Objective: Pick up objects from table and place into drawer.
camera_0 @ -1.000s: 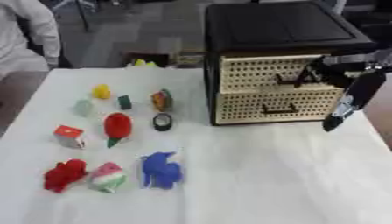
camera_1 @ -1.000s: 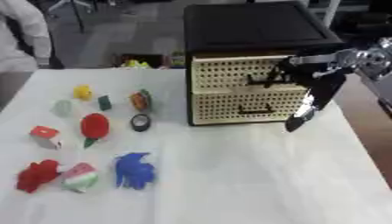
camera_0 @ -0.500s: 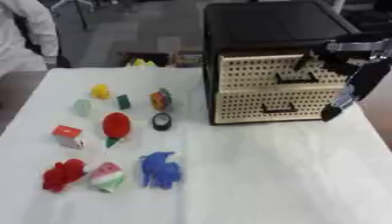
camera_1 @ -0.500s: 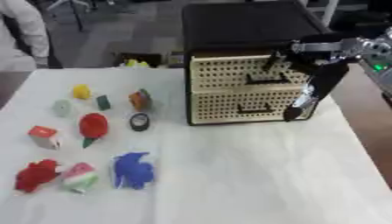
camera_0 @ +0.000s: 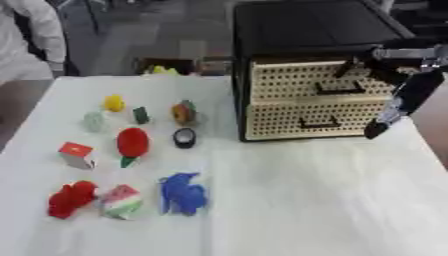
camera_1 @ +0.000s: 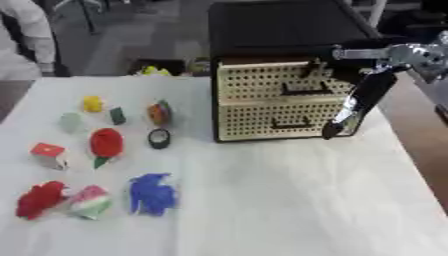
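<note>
Right hand up at the upper drawer front, beside its handle — fingers blurred, cannot tell their state. Drawer looks slightly open. Toys lie well off to the left on the bench — left hand unseen.

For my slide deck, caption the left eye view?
Right robot hand reaches the black cabinet's perforated beige upper drawer; small colourful toys wait on the white table.
</note>
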Motion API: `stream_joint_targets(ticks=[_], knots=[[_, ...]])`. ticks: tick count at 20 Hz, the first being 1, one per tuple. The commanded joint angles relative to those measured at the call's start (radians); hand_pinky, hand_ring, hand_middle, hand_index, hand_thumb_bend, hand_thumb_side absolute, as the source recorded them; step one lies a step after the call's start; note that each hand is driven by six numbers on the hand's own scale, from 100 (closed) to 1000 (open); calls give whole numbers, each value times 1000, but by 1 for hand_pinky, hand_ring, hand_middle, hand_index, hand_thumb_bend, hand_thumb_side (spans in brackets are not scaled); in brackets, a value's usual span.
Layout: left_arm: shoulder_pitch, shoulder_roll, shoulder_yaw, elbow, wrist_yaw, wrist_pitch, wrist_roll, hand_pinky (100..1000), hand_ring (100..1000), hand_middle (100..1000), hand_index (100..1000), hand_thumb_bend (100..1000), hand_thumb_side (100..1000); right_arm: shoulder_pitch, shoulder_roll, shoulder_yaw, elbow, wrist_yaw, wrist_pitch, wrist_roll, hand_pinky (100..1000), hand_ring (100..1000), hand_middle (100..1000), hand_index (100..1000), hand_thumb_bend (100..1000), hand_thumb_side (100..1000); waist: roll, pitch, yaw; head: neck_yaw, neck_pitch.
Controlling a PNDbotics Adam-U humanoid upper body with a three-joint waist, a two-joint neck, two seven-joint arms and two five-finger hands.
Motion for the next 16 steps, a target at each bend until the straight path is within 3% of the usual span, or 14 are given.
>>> stream_joint_targets(ticks=[1, 8, 16], knots=[[-14, 23, 3, -17, 5, -2, -3, 414, 559, 616, 764, 100, 1000, -11, -35, 4, -5, 46, -9, 1, 100, 100, 100, 866, 1000, 415, -1, -12, 1, -3, -12], [-14, 21, 3, -17, 6, -2, -4, 413, 559, 616, 763, 100, 1000, 0, -36, 25, -14, 105, -24, 3, 100, 100, 100, 874, 1000, 425, 0, -10, 2, -3, -14], [-15, 20, 2, -17, 6, -1, -5, 413, 559, 615, 762, 100, 1000, 9, -36, 52, -22, 109, -24, 56, 100, 100, 100, 864, 971, 404, -2, -7, 3, -4, -16]])
